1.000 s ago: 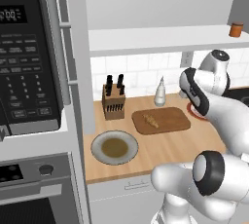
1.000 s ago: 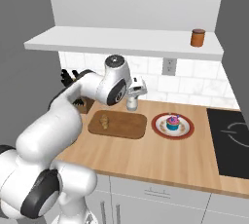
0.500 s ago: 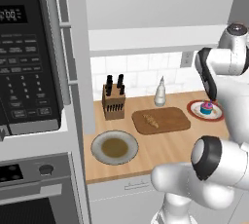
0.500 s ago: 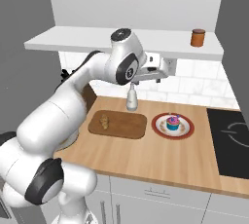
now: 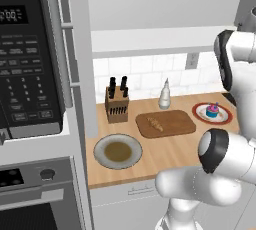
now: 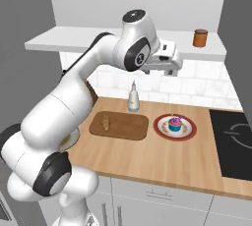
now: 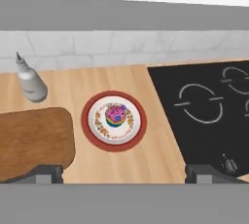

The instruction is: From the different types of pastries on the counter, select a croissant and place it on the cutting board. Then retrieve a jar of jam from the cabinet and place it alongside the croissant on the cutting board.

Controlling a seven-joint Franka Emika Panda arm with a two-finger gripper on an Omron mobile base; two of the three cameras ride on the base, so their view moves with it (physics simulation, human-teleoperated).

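Note:
The croissant (image 6: pixel 105 121) (image 5: pixel 155 123) lies on the left part of the cutting board (image 6: pixel 123 127) (image 5: pixel 170 125) (image 7: pixel 29 142). Up on the cabinet's white base board (image 6: pixel 98 41) stands the orange-brown jar of jam (image 6: pixel 200 38), near its right end. My gripper (image 6: pixel 172 68) (image 7: pixel 125 174) hangs high over the counter (image 6: pixel 147 158), just below that board and left of the jar. It is open, tips wide apart, holding nothing. The hand view looks down at the counter from under the board.
A red plate with a cupcake (image 6: pixel 174 126) (image 7: pixel 114 120) sits right of the cutting board, and a pale bottle (image 6: pixel 133 98) (image 7: pixel 30 83) stands behind it. Further right is a black cooktop (image 6: pixel 236 141) (image 7: pixel 204 106). A knife block (image 5: pixel 117 105) and a grey-rimmed plate (image 5: pixel 118 151) are left.
The arm has lifted from just above the cutting board up to the level of the cabinet's base board and swung right toward the jar. The gripper stays open and empty.

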